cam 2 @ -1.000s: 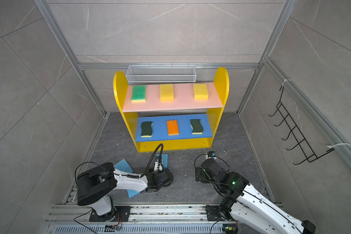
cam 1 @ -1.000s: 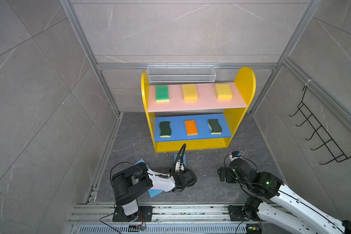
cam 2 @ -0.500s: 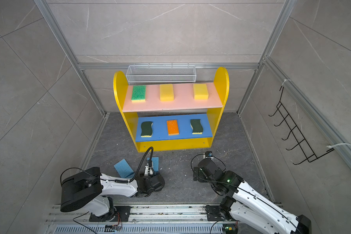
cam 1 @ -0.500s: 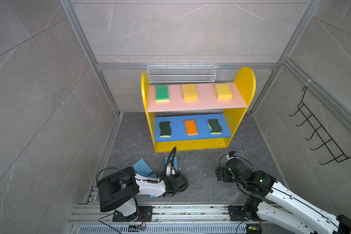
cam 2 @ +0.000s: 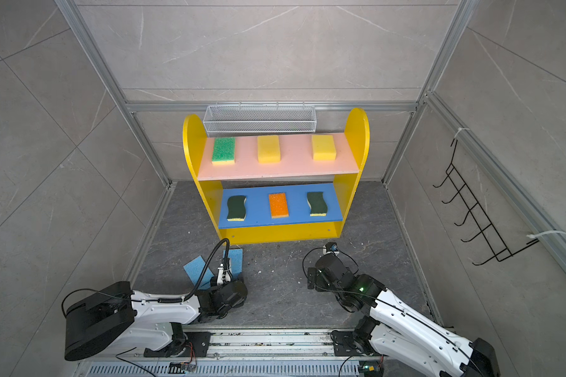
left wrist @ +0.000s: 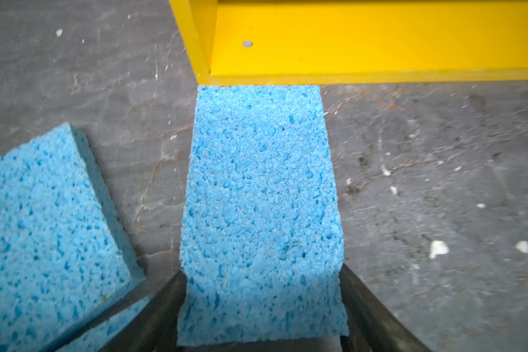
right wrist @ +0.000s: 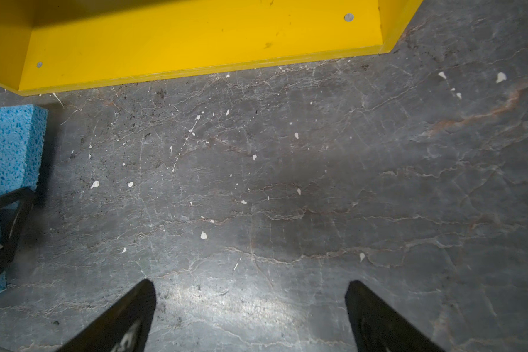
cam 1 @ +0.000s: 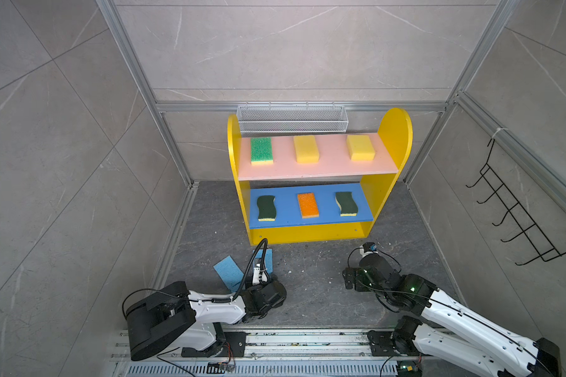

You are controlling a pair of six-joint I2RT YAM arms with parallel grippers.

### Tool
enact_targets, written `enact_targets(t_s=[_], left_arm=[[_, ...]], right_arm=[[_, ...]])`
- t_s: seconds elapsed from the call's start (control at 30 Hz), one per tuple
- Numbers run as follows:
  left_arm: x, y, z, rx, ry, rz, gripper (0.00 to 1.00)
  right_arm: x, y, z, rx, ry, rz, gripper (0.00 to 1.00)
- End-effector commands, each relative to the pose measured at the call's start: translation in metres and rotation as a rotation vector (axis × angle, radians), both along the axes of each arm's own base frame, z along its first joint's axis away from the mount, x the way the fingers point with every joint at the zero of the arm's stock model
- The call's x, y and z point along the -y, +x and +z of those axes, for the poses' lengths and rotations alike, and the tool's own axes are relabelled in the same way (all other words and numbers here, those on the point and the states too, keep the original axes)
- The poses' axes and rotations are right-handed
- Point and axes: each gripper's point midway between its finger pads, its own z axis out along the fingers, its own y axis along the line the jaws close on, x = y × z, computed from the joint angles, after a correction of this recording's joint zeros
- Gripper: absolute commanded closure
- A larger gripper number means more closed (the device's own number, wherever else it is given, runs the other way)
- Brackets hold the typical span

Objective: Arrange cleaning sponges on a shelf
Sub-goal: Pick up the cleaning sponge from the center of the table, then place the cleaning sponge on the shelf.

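**Figure.** You look down into a cell walled with grey tiled panels [cam 1: 62, 147], floored by a dark marbled surface [cam 1: 324, 287] flecked with white crumbs. A wire mesh basket [cam 1: 291, 119] hangs on the back wall and a black hook rack [cam 1: 517, 222] on the side wall. The shelf [cam 1: 395, 130] stands at the back of the surface. Its pink upper board [cam 1: 327, 168] carries the green-topped sponge [cam 1: 261, 150], a yellow sponge [cam 1: 305, 149] and a 2nd yellow sponge [cam 1: 360, 147]. Its blue lower board [cam 1: 327, 217] carries the orange-topped sponge [cam 1: 308, 205] between a wavy dark-green sponge [cam 1: 266, 208] and a 2nd wavy dark-green sponge [cam 1: 346, 203].

Your left arm [cam 1: 216, 305] lies low and folded, its wrist toward the shelf's left corner. The left jaws stand fairly wide, pressed against both long edges of a blue sponge [left wrist: 259, 198]. Its far end reaches the shelf's yellow base [left wrist: 348, 45]; whether they touch you cannot tell. A 2nd blue sponge [left wrist: 43, 213] lies just beside it. Your right arm [cam 1: 455, 313] reaches forward, the right jaws fully spread and empty over bare surface.

Against 1 second earlier, the left wrist and its gripped sponge have swung toward your left, uncovering more of the 2nd blue sponge. The right arm has shifted slightly the same way. The 6 shelved sponges have not moved.
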Motion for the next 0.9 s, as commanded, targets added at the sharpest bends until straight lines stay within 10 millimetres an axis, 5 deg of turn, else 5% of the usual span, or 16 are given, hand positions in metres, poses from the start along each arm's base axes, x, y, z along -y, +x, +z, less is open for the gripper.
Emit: enact_targets(t_s=[0.0, 0.5, 0.87], left_arm=[[0.016, 0.012, 0.030, 0.099, -0.009, -0.056, 0.28], [0.004, 0.036, 0.043, 0.148, -0.038, 0.030, 0.28], [0.014, 0.067, 0.043, 0.167, -0.059, 0.029, 0.28]], right_arm=[[-0.001, 0.002, -0.006, 0.011, -0.011, 0.006, 0.01], [0.000, 0.005, -0.015, 0.023, -0.034, 0.008, 0.01], [-0.004, 0.008, -0.016, 0.028, -0.040, 0.023, 0.01]])
